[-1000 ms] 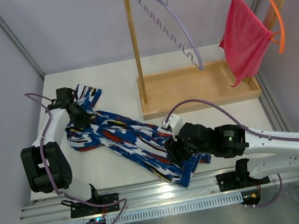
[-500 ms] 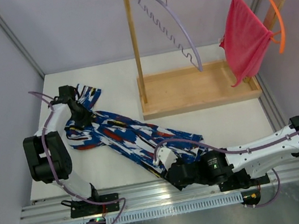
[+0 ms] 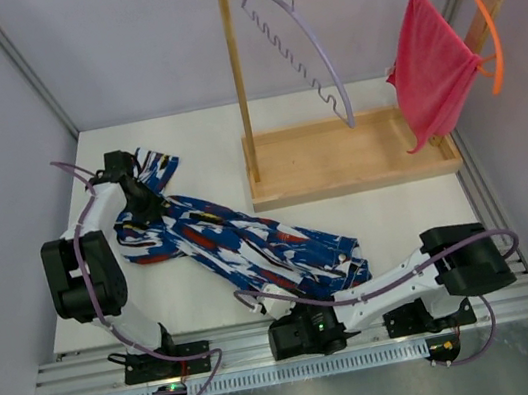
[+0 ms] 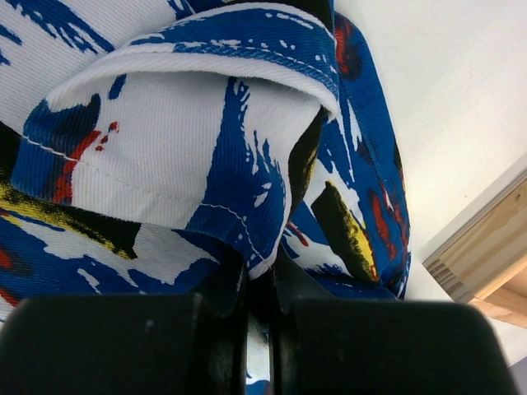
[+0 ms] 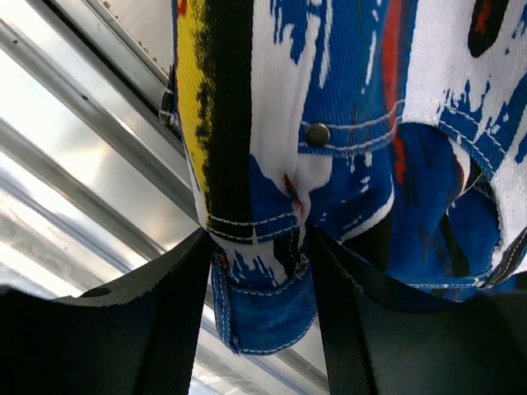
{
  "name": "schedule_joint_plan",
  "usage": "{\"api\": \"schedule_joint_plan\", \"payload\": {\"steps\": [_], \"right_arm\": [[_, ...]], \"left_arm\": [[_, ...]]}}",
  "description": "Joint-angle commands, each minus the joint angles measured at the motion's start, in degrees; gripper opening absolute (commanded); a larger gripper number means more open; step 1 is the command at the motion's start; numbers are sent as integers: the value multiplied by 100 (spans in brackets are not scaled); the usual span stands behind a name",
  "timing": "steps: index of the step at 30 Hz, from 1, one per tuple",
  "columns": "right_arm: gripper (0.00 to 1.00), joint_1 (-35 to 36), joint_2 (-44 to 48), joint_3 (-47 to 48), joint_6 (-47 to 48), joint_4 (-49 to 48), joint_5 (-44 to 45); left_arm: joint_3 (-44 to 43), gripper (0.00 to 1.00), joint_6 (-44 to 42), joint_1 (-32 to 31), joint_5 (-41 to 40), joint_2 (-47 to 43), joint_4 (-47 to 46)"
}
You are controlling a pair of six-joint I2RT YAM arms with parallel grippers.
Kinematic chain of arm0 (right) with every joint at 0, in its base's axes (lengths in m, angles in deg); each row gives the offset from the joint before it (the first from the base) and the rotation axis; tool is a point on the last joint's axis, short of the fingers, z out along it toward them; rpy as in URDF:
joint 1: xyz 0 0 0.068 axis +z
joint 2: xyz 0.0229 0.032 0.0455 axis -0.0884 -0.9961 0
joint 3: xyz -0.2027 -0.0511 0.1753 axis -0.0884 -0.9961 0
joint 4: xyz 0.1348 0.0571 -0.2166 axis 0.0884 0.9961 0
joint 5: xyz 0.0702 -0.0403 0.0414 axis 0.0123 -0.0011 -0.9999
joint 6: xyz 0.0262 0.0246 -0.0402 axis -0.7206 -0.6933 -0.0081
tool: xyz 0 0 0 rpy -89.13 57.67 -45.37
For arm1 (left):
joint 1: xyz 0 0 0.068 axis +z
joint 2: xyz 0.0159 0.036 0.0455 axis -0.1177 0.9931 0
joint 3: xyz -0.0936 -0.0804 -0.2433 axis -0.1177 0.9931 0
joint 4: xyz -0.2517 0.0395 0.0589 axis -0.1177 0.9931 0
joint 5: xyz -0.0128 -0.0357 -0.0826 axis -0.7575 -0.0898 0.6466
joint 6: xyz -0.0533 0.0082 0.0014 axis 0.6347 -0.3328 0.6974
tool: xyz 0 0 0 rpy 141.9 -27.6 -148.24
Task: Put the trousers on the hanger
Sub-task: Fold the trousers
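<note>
1. Gripping at the far left of the wooden rack (image 3: 237, 80), the left end effector (image 4: 259, 280) is closed tight on a fold of the trousers (image 3: 221, 240). It has barely shifted in the last second; only its elbow has swung.
2. Left of and nearer than the rack, the trousers lie slantwise on the bench (image 3: 399, 215). A second ago their near end was bunched under the right arm. Now that end lies uncovered, just short of the rack's near-left corner.
3. The right arm has swept off the cloth to the metal rail (image 5: 74, 181), nearer than the rack. The right end effector (image 5: 259, 239) stands about half wide with a stitched, riveted seam of the trousers filling the gap and touching both fingers (image 5: 165, 304). I judge this a grip about to close on a thick fold.
4. With one end held and the other about to be gripped, this looks like stretching the garment out. Hanging has not begun.
5. The hanger (image 3: 305, 49) hangs bare by its hook from the rack's top bar, well apart from the trousers.
6. The rack's tray base (image 3: 338, 155) shows only bare wood and the uprights. At the rack's right end the pink cloth (image 3: 430, 68) hangs on the orange hanger (image 3: 483, 19), above the tray and not in it.
</note>
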Motion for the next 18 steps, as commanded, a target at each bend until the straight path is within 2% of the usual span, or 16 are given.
{"api": "schedule_joint_plan", "payload": {"steps": [1, 4, 5, 6, 7, 8, 9, 13, 15, 18], "right_arm": [[54, 133, -366, 532, -418, 511, 481], [54, 239, -586, 690, -514, 661, 499], [43, 274, -700, 752, -619, 749, 569], [43, 274, -701, 752, -698, 828, 569], [34, 274, -770, 848, -786, 942, 630], [16, 274, -788, 927, -874, 1117, 840], [4, 274, -797, 1024, -1005, 1623, 955], [4, 248, -500, 2005, -2023, 3444, 1754], [4, 186, -8, 2350, -2175, 4217, 2044], [4, -112, 868, 2991, -2123, 4668, 2178]], "left_arm": [[-169, 0, -101, 14, -123, 63, -208], [-240, 0, -118, 14, -132, 55, -173], [-266, 0, -119, 14, -123, 63, -155], [-266, 0, -119, 14, -123, 63, -155], [-275, 0, -127, 5, -123, 55, -147], [-301, 0, -145, 22, -123, 37, -86], [-336, 0, -171, 5, -158, 20, -33], [-713, 2, -241, 14, -369, -357, 363], [-1037, 5, -233, 14, -466, -726, 573], [-1477, 13, -215, 5, -510, -1166, 802]]}}
